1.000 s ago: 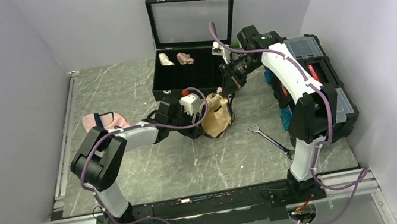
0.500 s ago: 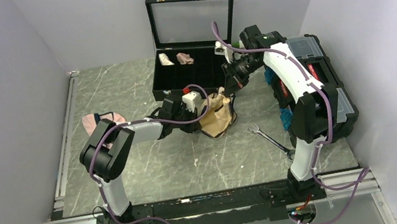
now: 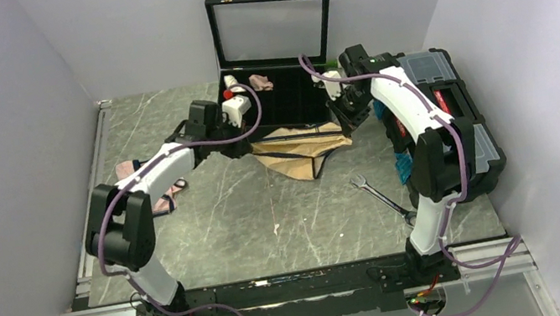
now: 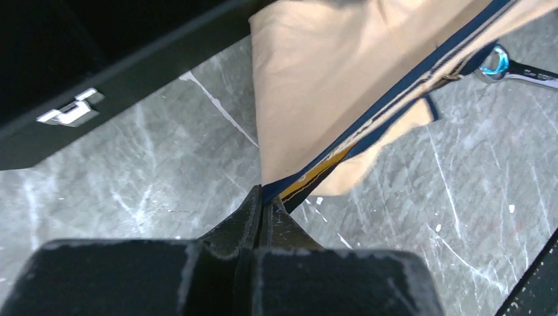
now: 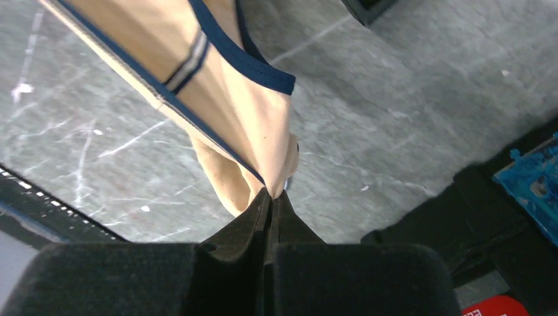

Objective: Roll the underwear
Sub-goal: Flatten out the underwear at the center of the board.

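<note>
The left gripper (image 4: 263, 201) and the right gripper (image 5: 271, 194) each clench a corner of the tan-beige navy-edged fabric underwear (image 3: 302, 146), stretched beside the open black case (image 3: 288, 99); a steel wrench (image 3: 382, 195) lies near.

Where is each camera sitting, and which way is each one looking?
Top camera: high behind the arms, looking down at the table; both arms show, holding the underwear spread between them.
Left wrist camera: on the left arm, looking past its shut left fingers at the table and the black case.
Right wrist camera: on the right arm, looking past its shut right fingers at the table.
Shared: both wrist views show the underwear pinched.
</note>
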Robot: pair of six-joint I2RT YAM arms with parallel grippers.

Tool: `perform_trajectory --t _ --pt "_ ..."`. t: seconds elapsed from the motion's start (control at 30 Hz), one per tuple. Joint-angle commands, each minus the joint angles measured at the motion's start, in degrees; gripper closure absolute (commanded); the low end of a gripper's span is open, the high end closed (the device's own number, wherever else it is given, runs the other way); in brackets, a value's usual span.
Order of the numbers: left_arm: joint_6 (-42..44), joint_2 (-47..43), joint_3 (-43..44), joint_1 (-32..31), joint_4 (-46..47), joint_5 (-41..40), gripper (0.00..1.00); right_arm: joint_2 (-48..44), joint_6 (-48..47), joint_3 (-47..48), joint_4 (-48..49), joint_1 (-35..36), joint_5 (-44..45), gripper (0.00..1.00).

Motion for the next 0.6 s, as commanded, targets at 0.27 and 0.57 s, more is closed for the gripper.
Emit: perform_trajectory --t 0.27,0.57 --pt "6.0 -5.7 10.2 2.0 -15.9 6.3 1.00 -4.7 4.0 -1.8 7.2 2.3 7.8 1.00" --pt "8.8 -6.1 12.3 2.0 -20.3 10.4 1.00 -0.3 7.2 1.8 4.6 1.4 -8.2 0.51"
